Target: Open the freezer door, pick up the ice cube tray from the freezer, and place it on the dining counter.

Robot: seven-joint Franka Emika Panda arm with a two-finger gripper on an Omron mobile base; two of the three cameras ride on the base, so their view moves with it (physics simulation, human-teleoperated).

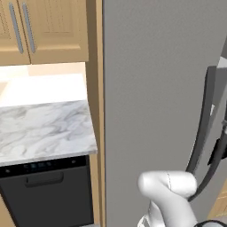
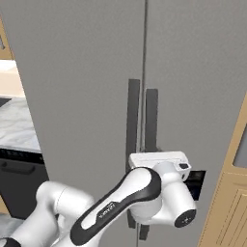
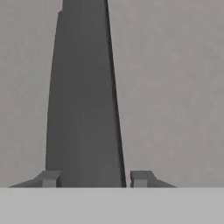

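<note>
At the freezer door point(image 2: 193, 72), end effector point(image 3: 92, 178) straddles its dark handle point(image 3: 83, 100).

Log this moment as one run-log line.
phase: grasping handle | gripper: fingertips either side of freezer door handle | freezer door: slightly open | ice cube tray: not yet reached

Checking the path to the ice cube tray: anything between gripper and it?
Yes. The freezer door is only slightly open in front of the freezer. The gripper has its fingertips either side of the door's dark handle; no tray is visible.
</note>
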